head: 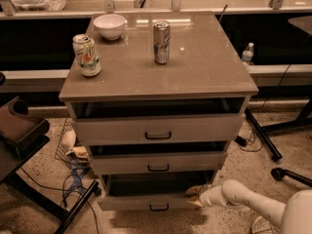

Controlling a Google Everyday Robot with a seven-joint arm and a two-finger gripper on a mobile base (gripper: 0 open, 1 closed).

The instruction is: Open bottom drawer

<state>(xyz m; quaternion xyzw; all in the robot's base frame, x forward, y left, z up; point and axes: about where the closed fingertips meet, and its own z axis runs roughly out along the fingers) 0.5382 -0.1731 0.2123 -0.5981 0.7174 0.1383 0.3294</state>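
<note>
The bottom drawer is the lowest of three grey-beige fronts in the cabinet. It stands partly pulled out, with a dark gap above its front panel, and has a small dark bar handle. My gripper is at the right end of this drawer's top edge, touching or very close to the front panel. My white arm reaches in from the lower right.
The middle drawer and top drawer also stand slightly out. On the cabinet top are a white bowl and two cans. Cables and a dark chair are at the left, and stand legs at the right.
</note>
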